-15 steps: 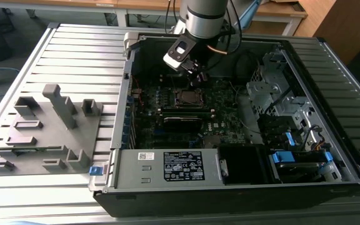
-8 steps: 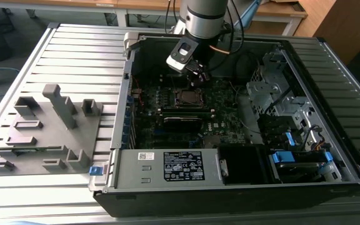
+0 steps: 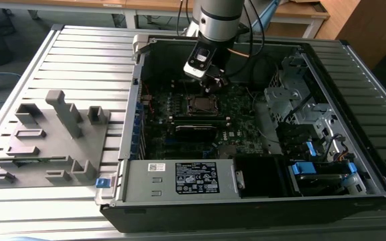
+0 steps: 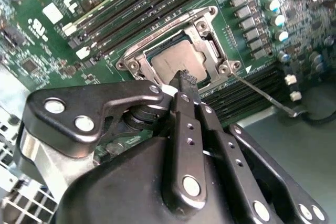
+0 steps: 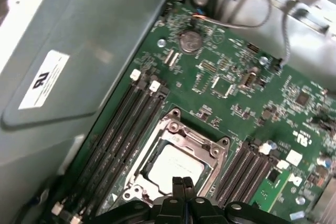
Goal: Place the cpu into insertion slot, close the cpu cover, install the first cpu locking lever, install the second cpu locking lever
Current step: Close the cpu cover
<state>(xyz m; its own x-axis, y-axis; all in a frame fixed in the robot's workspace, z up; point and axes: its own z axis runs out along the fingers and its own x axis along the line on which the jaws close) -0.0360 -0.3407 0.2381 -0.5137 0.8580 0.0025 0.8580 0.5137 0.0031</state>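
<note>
Standing over an edge of the cpu point(image 5: 169, 162), the gripper point(image 5: 181, 183) is shown pinched together, empty. The cpu is seated in the insertion slot point(image 4: 130, 62), framed by the cpu cover point(image 5: 198, 139), with memory slots point(image 5: 123, 129) crowding two sides.

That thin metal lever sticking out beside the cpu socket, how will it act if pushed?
The lever is a long, thin metal rod, so it will likely flex and spring back rather than stay rigid. Its narrow, shiny surface could let the tool slide off. It probably weighs little.
</note>
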